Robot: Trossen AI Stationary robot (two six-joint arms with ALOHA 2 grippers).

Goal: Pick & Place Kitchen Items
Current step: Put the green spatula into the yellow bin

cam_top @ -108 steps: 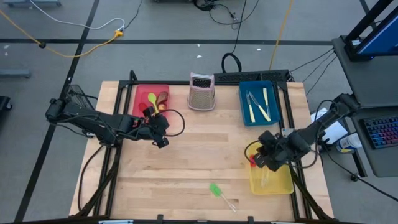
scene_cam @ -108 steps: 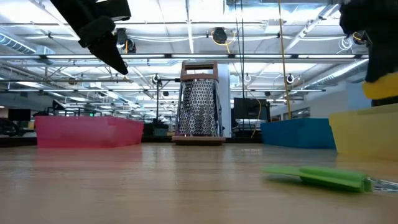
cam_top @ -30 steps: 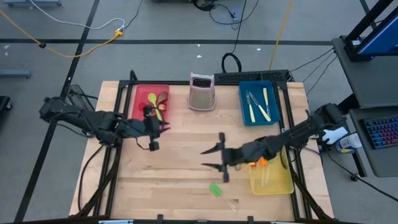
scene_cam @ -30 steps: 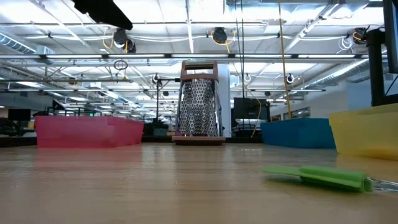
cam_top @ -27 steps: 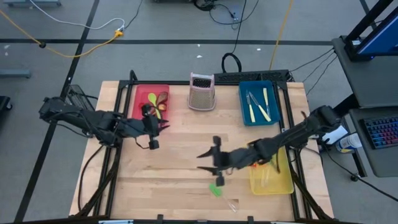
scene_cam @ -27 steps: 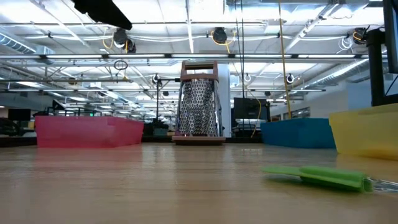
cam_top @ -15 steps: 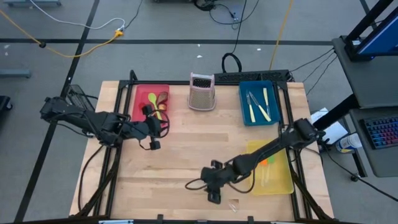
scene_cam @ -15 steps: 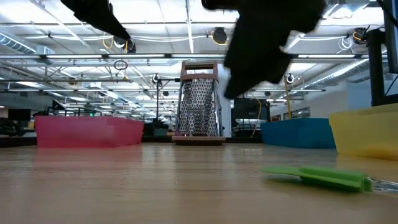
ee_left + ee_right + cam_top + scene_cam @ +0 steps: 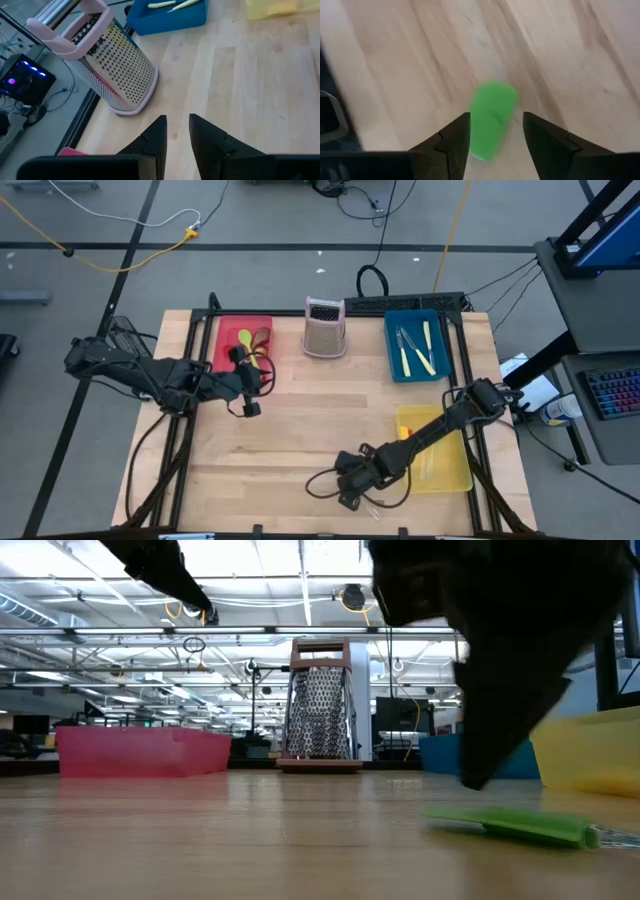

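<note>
A green-headed spatula (image 9: 510,823) with a clear handle (image 9: 374,507) lies flat on the wooden table near its front edge. My right gripper (image 9: 495,117) hangs just above the green head (image 9: 491,120). It points steeply down and is open, with one finger on either side of the head and touching nothing. In the high view the right gripper (image 9: 346,485) covers most of the head. My left gripper (image 9: 250,383) waits beside the red tray (image 9: 224,330). Its fingers (image 9: 177,122) stand a little apart with nothing between them.
The red tray holds a green spoon (image 9: 244,339) and brown spoons. A metal box grater (image 9: 324,327) stands at the far middle. The blue tray (image 9: 392,348) holds cream knives, and the yellow tray (image 9: 455,475) sits at the near right, beside my right arm.
My right gripper has swung from above the table's middle toward the near edge and dropped low. It has rolled and tipped from near level to pointing steeply down over the green spatula. The spatula has stayed where it was.
</note>
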